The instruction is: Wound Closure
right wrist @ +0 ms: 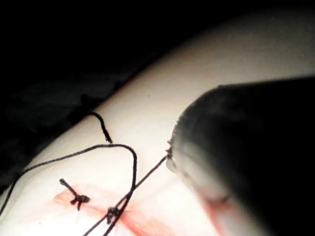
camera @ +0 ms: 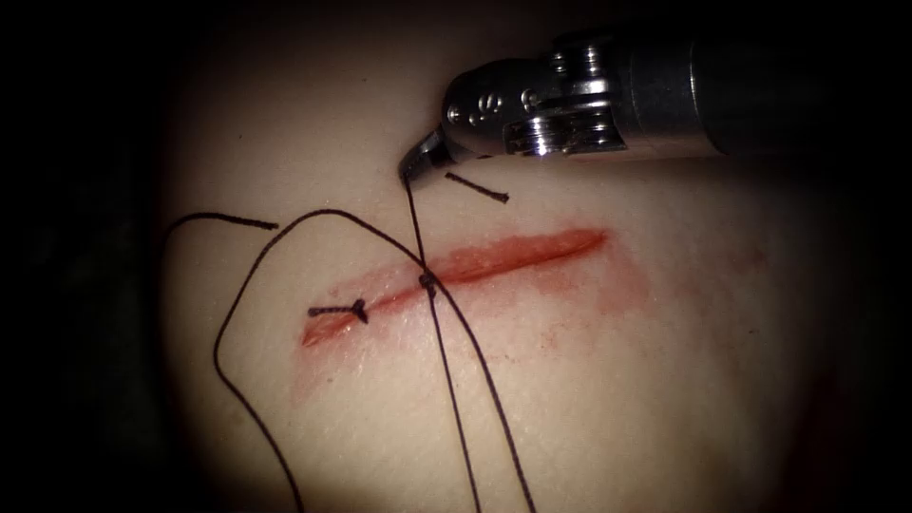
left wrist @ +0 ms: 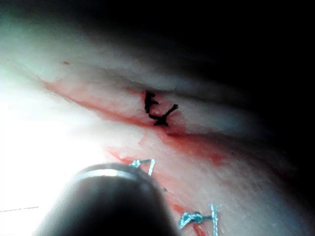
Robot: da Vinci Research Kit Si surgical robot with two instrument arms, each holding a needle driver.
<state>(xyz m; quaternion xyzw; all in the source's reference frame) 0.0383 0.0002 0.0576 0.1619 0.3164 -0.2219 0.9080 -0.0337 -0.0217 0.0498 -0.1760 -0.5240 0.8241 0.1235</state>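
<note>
the thread [camera: 415,228] is running taut from a knot [camera: 427,281] on the cut [camera: 475,266] straight up into the right tool [camera: 410,171], whose jaws are sitting closed on it just above the cut. below the knot two strands are trailing away from the tool toward the near edge of the tissue [camera: 665,380], and a wide loop is arching out on the left side of the cut, with a free end lying farther left. a short loose piece of thread [camera: 477,187] is lying on the tissue just beside and under the tool's tip. a finished stitch with cut ends [camera: 342,310] is sitting on the cut farther left of the tool, well apart from its jaws. red fluid [camera: 608,285] is staining the tissue along the cut beneath the tool's wrist. in the right wrist view the thread [right wrist: 147,177] is leading from the tool's tip down to the knot [right wrist: 112,212]. in the left wrist view a dark stitch [left wrist: 157,110] is showing on the cut beyond the left tool's shaft [left wrist: 106,201]; whether that tool's jaws are wide or closed, i cannot tell. the needle's place i cannot tell.
</note>
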